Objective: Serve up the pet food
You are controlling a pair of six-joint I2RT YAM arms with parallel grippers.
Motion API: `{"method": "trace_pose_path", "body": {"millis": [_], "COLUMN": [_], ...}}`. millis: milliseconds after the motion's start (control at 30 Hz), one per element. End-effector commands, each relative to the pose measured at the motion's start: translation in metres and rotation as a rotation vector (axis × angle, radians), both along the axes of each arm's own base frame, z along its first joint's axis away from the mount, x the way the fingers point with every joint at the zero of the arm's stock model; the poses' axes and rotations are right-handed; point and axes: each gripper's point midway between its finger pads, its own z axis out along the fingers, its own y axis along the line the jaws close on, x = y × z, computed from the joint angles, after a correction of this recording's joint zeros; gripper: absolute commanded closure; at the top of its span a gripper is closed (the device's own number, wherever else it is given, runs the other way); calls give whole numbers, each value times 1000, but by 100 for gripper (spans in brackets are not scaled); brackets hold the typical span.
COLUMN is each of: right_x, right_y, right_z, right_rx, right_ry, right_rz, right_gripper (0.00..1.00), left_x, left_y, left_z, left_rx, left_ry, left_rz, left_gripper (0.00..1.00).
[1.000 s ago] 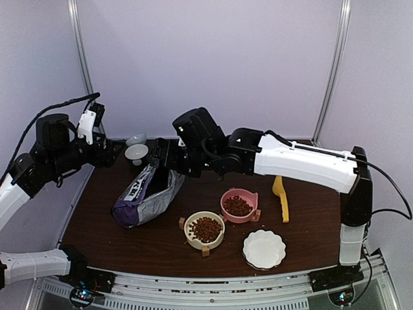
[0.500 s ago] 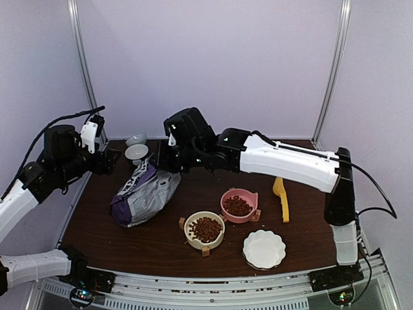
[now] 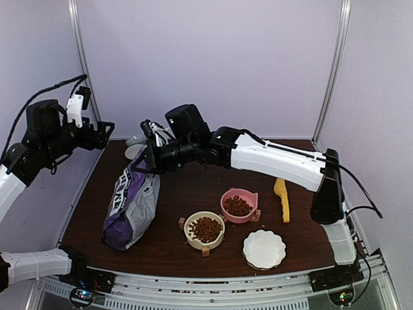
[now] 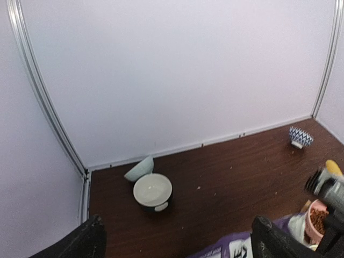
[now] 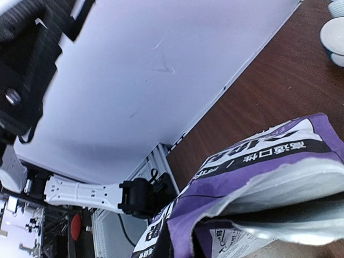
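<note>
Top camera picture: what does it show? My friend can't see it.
The right pincer holds a purple bag up by its top edge on a dark table. Nearby, a cream bowl and a pink bowl hold brown kibble, beside a white plate and a yellow scoop. The left pincer hangs open, far left.

Top cam looks down on the purple bag (image 3: 132,203) from behind the arms. Left wrist sees its edge from afar, right wrist's right on it.

right arm (image 3: 277,161): white shell, black joints | left arm (image 3: 45,132): black cable (image 3: 57,84)
</note>
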Motion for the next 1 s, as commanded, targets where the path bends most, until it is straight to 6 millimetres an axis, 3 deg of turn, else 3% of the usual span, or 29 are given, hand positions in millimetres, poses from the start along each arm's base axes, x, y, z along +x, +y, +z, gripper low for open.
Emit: {"method": "trace_pose_path", "body": {"millis": [0, 100, 267, 367, 567, 700, 867, 967], "right_x": [-66, -88, -110, -117, -128, -121, -94, -80], "right_y": [-23, -33, -59, -78, -105, -104, -88, -79], "right_z": [159, 158, 155, 162, 170, 157, 134, 115], "right_rx": [411, 404, 343, 333, 355, 344, 292, 243], "right_ry": [-179, -164, -229, -257, -272, -247, -225, -209], "right_rz": [314, 441, 545, 581, 678, 700, 615, 556], "right_gripper": [100, 100, 100, 100, 100, 100, 100, 92], "left_x": [-1, -8, -36, -52, -65, -63, -56, -54], "left_y": [-16, -30, -61, -81, -97, -100, -102, -101], "left_z": [34, 36, 33, 28, 15, 1, -24, -33], "left_rx": [-95, -111, -169, -218, -253, -269, -296, -316], "left_ry": [12, 35, 53, 74, 106, 130, 173, 173], "left_rz": [-78, -164, -384, -530, -652, -661, -644, -622], "left_gripper": [4, 4, 2, 2, 2, 2, 2, 2]}}
